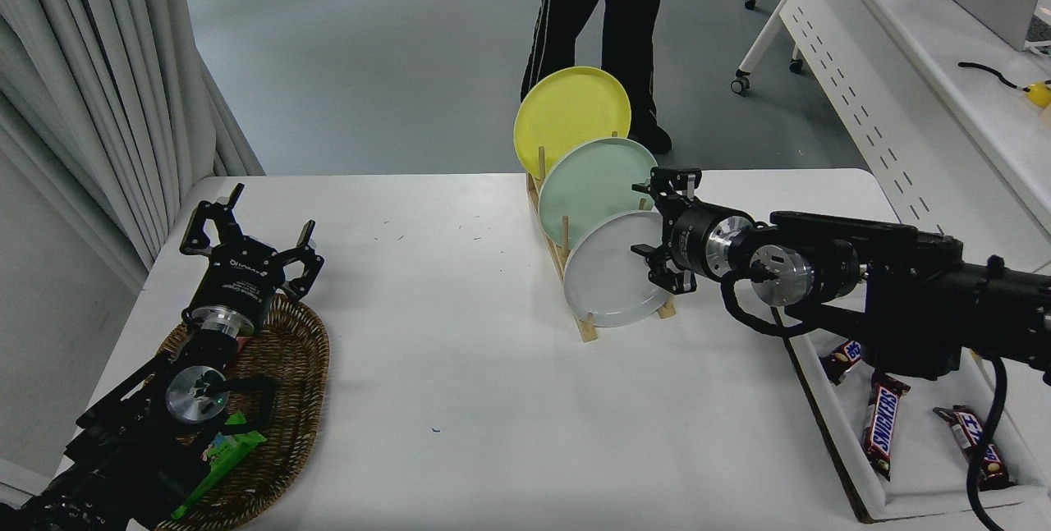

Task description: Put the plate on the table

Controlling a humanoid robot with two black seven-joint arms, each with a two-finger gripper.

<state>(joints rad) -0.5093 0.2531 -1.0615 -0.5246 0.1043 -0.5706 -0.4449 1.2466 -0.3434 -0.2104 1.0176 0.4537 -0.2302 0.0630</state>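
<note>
A: Where was the round light grey plate [609, 281]?
B: Upright in the front slot of the wooden rack [588, 326] on the white table [460, 367]; the mint green plate [593, 186] and yellow plate [568, 111] stood behind it.
A: And the right gripper [657, 219]?
B: Spread open at the plate's right rim, gripping nothing; the left gripper [246, 227] sat open over the wicker basket [283, 400].

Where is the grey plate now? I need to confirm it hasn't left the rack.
Centre-right in the head view, the grey plate stands in the wooden rack's nearest slot, before the green plate, with the right hand at its right rim.
</note>
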